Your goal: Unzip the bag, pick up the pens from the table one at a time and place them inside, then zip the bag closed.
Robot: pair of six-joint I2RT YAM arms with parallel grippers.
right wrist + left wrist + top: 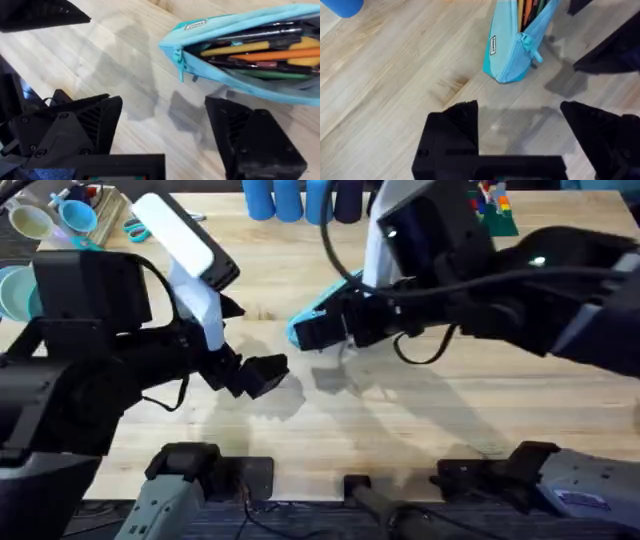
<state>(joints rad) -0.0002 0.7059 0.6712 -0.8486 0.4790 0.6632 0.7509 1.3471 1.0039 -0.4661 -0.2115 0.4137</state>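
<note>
My right claw wide, holding nothing, low over surface. Bag just ahead, mouth open, pens packed inside, long way across my claw. Small pull at near end of bag. My left claw wide too, farther from bag. Blue cups far behind bag. Nothing blocks pull.

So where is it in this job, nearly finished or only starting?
Nearly finished, it seems. The bag lies unzipped on the table, with pens already inside, and I see none loose on the wood. Nothing is in hand: the left gripper and right gripper are both open and empty beside the bag. Left: drawing the teal zipper pull along to close it.
</note>
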